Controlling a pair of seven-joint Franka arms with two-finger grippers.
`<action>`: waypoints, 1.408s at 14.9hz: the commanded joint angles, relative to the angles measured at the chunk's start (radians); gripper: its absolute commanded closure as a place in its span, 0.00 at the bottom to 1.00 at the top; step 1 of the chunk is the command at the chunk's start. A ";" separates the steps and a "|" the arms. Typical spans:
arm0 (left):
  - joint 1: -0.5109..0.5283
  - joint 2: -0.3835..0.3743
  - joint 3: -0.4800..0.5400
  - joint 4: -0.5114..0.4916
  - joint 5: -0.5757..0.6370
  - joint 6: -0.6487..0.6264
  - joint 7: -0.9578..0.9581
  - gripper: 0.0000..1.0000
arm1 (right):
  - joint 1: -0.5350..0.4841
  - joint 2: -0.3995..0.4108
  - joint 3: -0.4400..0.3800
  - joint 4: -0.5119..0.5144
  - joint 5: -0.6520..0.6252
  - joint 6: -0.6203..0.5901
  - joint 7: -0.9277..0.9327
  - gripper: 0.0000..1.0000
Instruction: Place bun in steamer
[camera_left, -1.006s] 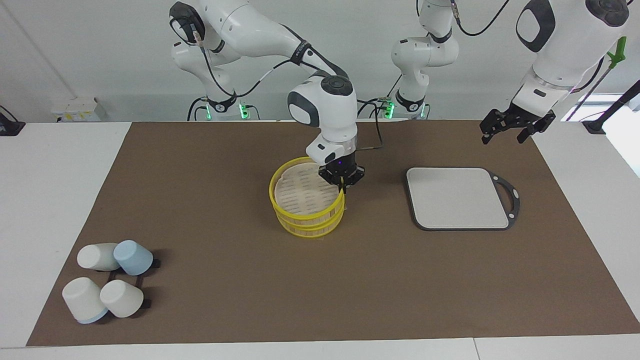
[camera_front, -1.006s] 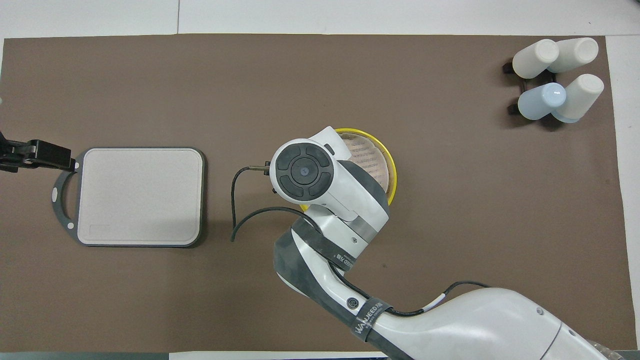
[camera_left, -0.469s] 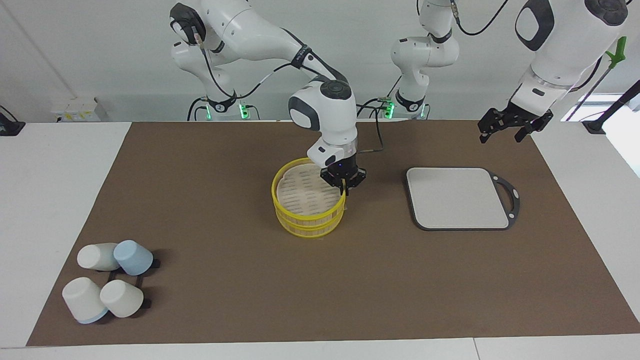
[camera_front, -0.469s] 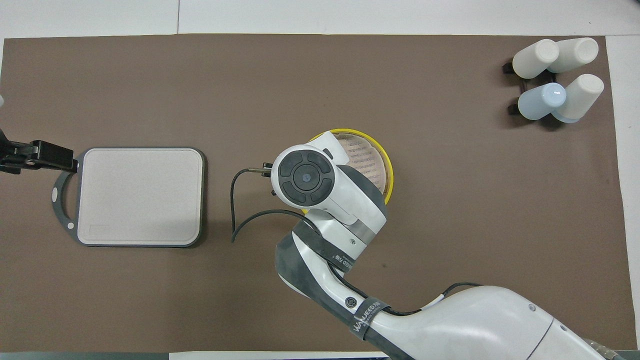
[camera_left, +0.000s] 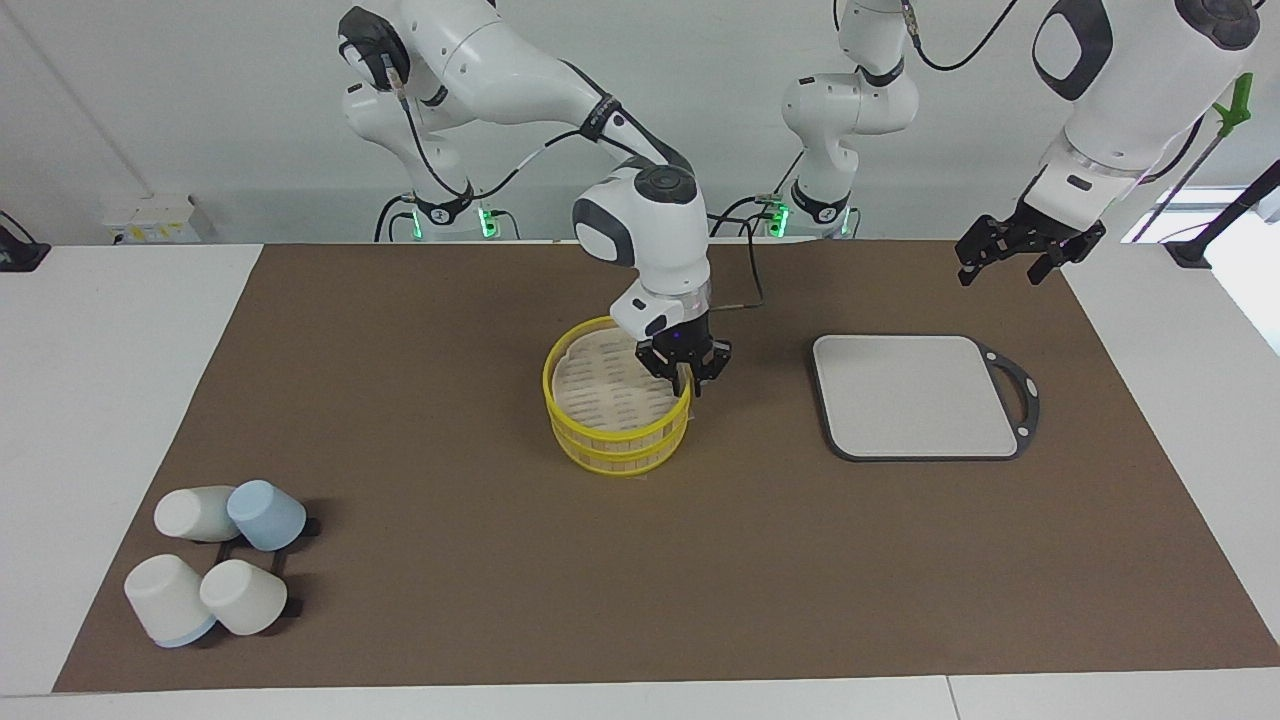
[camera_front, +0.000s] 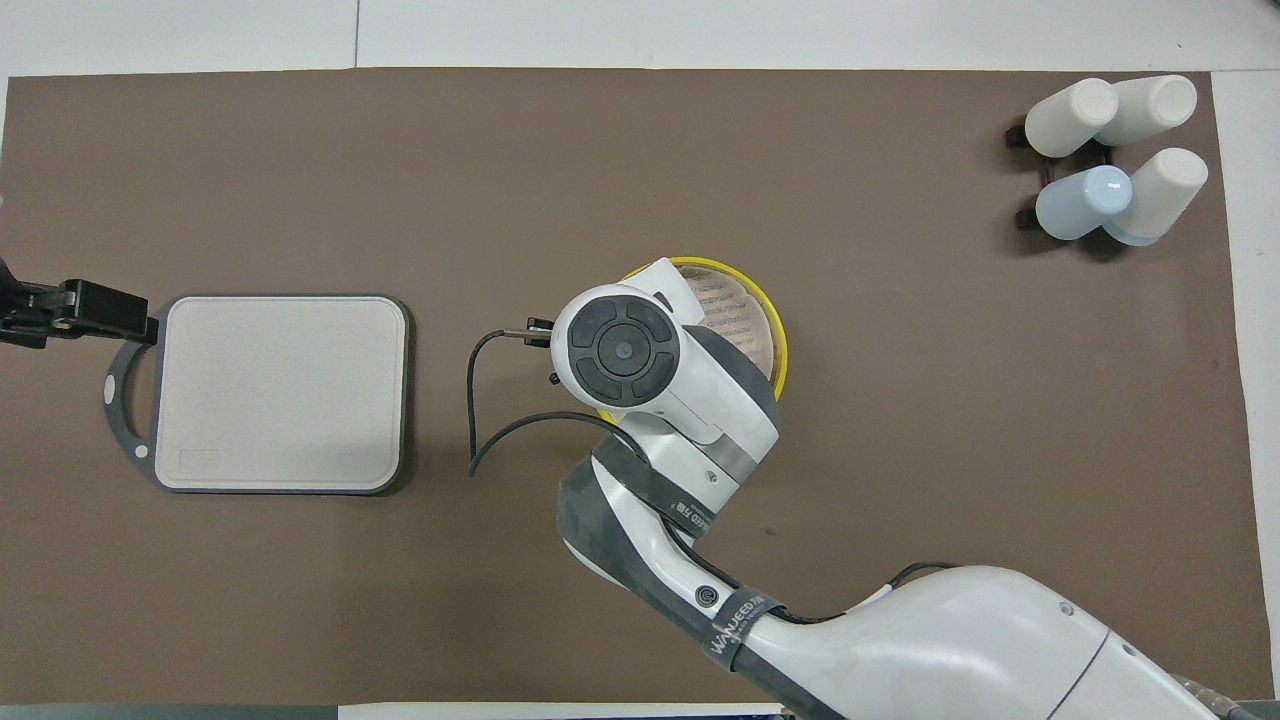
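Brown matting is seen in the facing view with four cups lain at its seven o'clock, the yellow-rimmed steamer set at its middle, the right gripper held at the rim's three o'clock, its grip not discernible, the grey board alongside, and the left gripper hung wide and empty at the board's one o'clock.

Both arms are glossy white with dark grey joint caps and black two-finger grippers (the right gripper, the left gripper). A black cable runs along the right arm, strapped by a band lettered in white. Green lights glow at both bases, at about twelve o'clock in the facing view.
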 joint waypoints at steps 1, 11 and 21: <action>-0.004 -0.019 0.011 -0.005 -0.019 -0.011 -0.009 0.00 | 0.000 -0.007 0.010 0.005 -0.023 -0.016 0.044 0.38; -0.004 -0.018 0.011 -0.004 -0.018 -0.007 -0.009 0.00 | -0.232 -0.230 0.012 0.146 0.019 -0.551 -0.386 0.00; -0.004 -0.018 0.011 -0.002 -0.018 -0.010 -0.009 0.00 | -0.279 -0.524 -0.394 -0.075 0.234 -0.670 -0.860 0.00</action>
